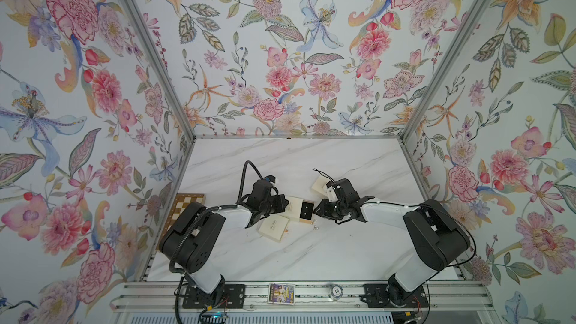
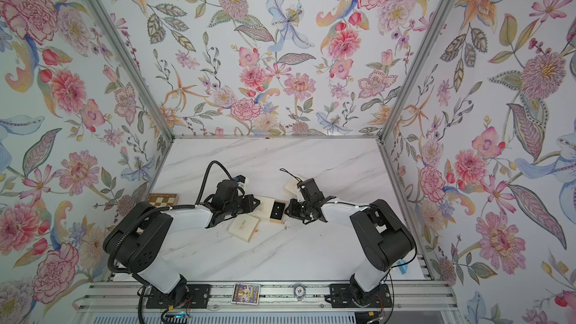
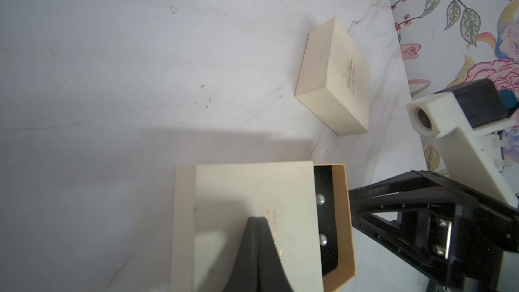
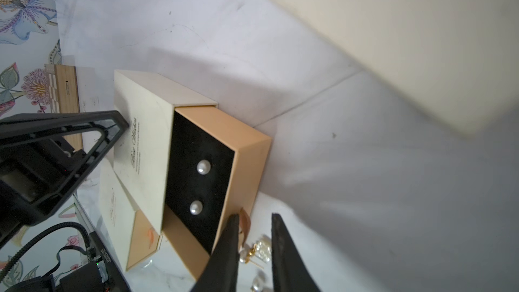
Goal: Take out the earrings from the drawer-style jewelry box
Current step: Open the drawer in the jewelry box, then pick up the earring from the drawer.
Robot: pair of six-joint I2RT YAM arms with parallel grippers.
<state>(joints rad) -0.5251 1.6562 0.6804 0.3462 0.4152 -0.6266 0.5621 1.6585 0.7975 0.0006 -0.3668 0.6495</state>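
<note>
Nearest the front edge of the white marble-patterned table [image 1: 311, 260], around its middle, lies a closed flat cream cardboard box [image 1: 274, 228]. Just beside it toward the right edge, a few loose silvery-white earrings [image 4: 259, 248] sit on the marble, close to a corner of the open box's drawer. The right jaws stand a little apart there with nothing between them; one fingertip [image 4: 230, 231] is just beside the drawer's small tan pull tab [image 4: 245, 220]. Behind, the tan cardboard drawer [image 4: 248, 150] is slid partway out of its cream sleeve [image 4: 146, 99] toward the right edge, and two round pearl-white stud earrings [image 4: 203, 167] are seated in its black foam pad [image 4: 196, 141]. The left jaws are closed together, tips down on the sleeve's top, gripping nothing. Farther toward the back edge a third cream box [image 3: 334, 80] lies apart from the open one; a wooden chessboard [image 1: 184, 204] lies at the left edge
</note>
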